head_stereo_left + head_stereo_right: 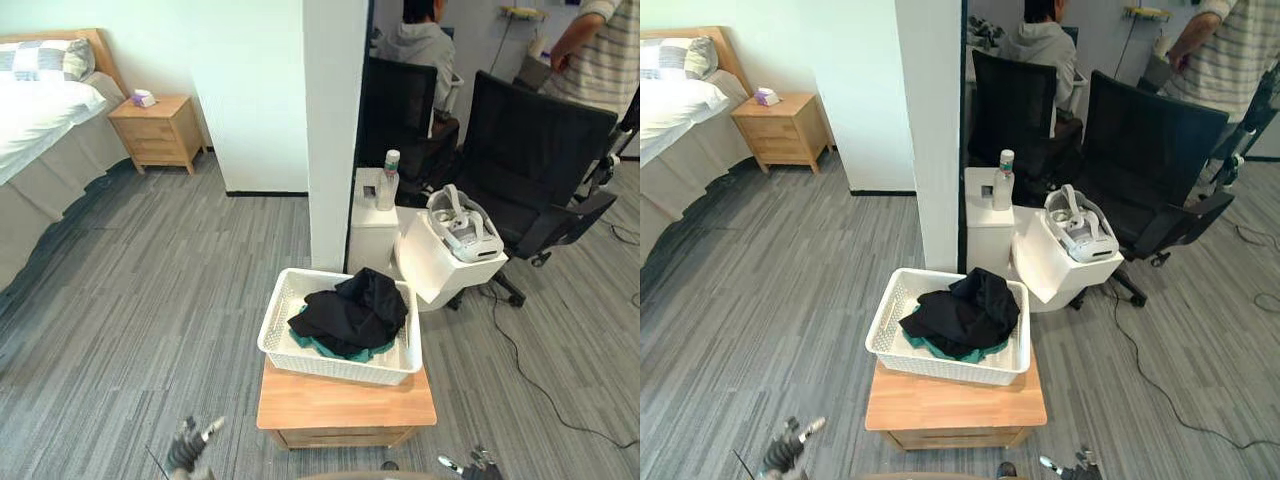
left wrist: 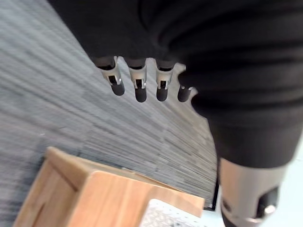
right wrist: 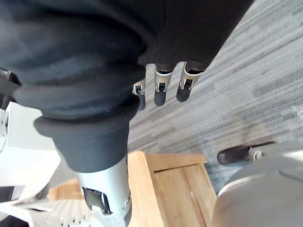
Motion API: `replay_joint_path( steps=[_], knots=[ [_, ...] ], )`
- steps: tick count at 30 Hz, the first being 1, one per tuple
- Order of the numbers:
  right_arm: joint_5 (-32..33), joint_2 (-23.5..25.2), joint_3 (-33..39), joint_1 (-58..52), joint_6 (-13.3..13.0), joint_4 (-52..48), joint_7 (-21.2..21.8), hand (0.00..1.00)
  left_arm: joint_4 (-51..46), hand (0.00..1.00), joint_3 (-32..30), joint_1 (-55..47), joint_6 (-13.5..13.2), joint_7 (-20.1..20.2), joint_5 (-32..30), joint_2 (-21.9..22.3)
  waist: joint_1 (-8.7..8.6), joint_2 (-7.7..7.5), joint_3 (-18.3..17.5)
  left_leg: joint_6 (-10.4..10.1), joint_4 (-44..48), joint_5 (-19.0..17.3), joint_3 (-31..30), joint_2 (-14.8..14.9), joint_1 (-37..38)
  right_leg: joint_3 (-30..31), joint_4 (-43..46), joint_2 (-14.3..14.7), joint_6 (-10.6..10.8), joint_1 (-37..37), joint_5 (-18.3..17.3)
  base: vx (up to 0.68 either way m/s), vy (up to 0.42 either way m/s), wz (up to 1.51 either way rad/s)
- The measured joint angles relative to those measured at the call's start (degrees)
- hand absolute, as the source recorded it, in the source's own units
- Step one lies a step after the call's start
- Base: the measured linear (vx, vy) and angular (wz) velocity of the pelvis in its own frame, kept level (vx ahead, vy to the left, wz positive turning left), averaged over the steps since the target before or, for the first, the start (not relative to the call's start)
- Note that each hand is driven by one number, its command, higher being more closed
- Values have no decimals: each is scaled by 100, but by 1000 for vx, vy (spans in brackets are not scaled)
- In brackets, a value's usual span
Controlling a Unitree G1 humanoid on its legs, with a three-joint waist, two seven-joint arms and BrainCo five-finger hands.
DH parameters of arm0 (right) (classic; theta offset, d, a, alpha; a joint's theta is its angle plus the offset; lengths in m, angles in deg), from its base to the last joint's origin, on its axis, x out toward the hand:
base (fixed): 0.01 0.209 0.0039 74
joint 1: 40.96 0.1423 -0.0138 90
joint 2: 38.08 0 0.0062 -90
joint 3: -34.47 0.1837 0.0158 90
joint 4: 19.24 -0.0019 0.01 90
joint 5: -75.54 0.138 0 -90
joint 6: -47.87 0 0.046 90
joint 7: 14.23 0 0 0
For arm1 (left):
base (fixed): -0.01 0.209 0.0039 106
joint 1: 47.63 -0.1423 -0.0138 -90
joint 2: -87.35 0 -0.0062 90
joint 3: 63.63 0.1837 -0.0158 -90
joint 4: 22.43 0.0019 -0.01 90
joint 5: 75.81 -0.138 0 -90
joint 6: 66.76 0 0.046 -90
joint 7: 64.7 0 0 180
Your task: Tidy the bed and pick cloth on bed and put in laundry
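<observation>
A white laundry basket stands on a low wooden table right in front of me. In it lies a crumpled black cloth on top of a teal cloth. The bed with white sheets and a checked pillow is far off at the upper left; no loose cloth shows on it. My left hand hangs low left of the table, fingers straight and empty. At the table's right, my right hand is also low, its fingers relaxed and holding nothing.
A wooden nightstand stands beside the bed. A white column rises behind the basket, with a white box holding a headset and a bottle beside it. Black office chairs and two persons are at the back right.
</observation>
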Motion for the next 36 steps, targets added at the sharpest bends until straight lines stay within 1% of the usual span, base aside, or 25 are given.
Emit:
replay_joint_path(
  steps=[1,3,4,6,7,10,11,15,16,21,23,25,26,27,29,31,32,33,34,36],
  knots=[
    [-114,-4,-10,25,-10,8,4,0,63,0,-1,-23,99,46,-16,46,37,2,-4,-12,-74,45,-3,-8,33,-15,0,4,4,5,-4,-36,-29,4],
    [-200,-21,-30,45,-23,101,15,0,139,0,-12,-12,181,69,-152,105,107,-2,-5,-19,-82,62,-37,-3,23,-48,0,7,7,9,-11,-39,-33,9],
    [-242,-47,-68,110,-21,186,13,0,145,0,-128,4,238,50,-317,112,98,1,-8,-20,-90,81,-76,5,23,-99,0,6,13,32,-24,-48,-45,14],
    [-277,-89,-137,151,-21,218,10,0,150,0,-123,18,278,53,-514,156,97,17,-13,-28,-94,96,-133,14,24,-171,0,4,27,67,-49,-61,-50,17],
    [-298,-141,-244,176,-21,234,14,0,162,0,-119,32,277,56,-591,159,98,29,-19,-29,-103,110,-159,15,23,-190,0,4,36,68,-60,-63,-41,13],
    [-407,-155,-261,284,-17,412,111,0,293,0,-91,113,273,81,-657,124,97,39,-21,-26,-126,142,-262,2,0,-288,0,-5,39,74,-68,-75,-32,18],
    [-479,-166,-304,315,-17,427,109,0,315,0,35,140,272,106,-672,66,97,33,-22,-13,-127,169,-357,-9,-49,-370,0,-5,41,80,-73,-74,-34,29],
    [-411,-241,-431,373,-2,584,105,0,320,0,299,165,247,169,-685,-41,102,29,-22,10,-129,233,-567,-49,-176,-556,0,-34,45,73,-76,-56,-28,26],
    [-348,-399,-518,578,58,845,226,0,497,0,463,327,276,438,-665,-122,89,125,110,64,-132,292,-774,-110,-380,-595,0,-84,23,-4,-110,-11,-4,6],
    [-347,-397,-514,575,56,845,227,0,498,0,463,327,276,437,-664,-122,86,111,119,64,-130,292,-766,-108,-377,-568,1,-82,23,-3,-110,0,0,0],
    [-330,-394,-492,570,-3,864,234,0,505,0,472,329,273,410,-666,-121,83,102,128,64,-120,292,-769,-105,-371,-540,55,-81,21,-27,-129,0,0,0],
    [-273,-377,-455,548,-124,878,233,0,538,0,521,347,277,268,-704,-134,75,99,139,66,-99,294,-882,-104,-368,-581,164,-93,21,-35,-185,-4,-3,13],
    [-228,-371,-450,516,-230,880,231,0,550,0,531,378,288,163,-816,-140,68,93,145,69,-98,295,-947,-105,-368,-628,247,-110,39,-34,-251,-18,-16,36],
    [-186,-362,-436,480,-350,883,248,0,569,0,560,436,302,-69,-944,-143,86,89,148,81,-97,305,-1092,-103,-371,-717,411,-136,38,-33,-390,-22,-23,45],
    [-176,-321,-339,464,-479,886,338,0,643,0,582,527,351,-342,-971,-142,74,79,155,95,-94,321,-1330,-104,-403,-862,628,-177,98,-29,-619,-10,-41,69],
    [-169,-270,-199,466,-605,1020,480,0,766,0,680,632,457,-787,-756,-195,25,47,175,116,48,337,-1986,-133,-630,-866,987,-166,105,-3,-1131,6,-72,135],
    [-151,-265,-191,487,-616,1061,500,0,766,0,681,648,475,-874,-641,-195,22,31,193,125,100,344,-2189,-158,-704,-855,1060,-160,112,27,-1227,34,-113,171],
    [-157,-264,-195,532,-614,1107,562,0,765,0,677,657,501,-1025,-358,-183,36,18,239,150,167,384,-2591,-221,-800,-909,1163,-156,80,108,-1394,56,-141,173],
    [-186,-288,-213,565,-589,1159,637,0,764,0,647,642,535,-1089,-102,-171,97,8,268,157,198,422,-2851,-274,-864,-1058,1253,-180,14,227,-1495,63,-144,164],
    [-197,-310,-225,718,-500,1247,704,0,745,0,430,508,540,-1070,268,-71,193,13,384,160,309,426,-3029,-315,-922,-1332,1381,-236,-7,422,-1565,48,-91,101]
  ],
)
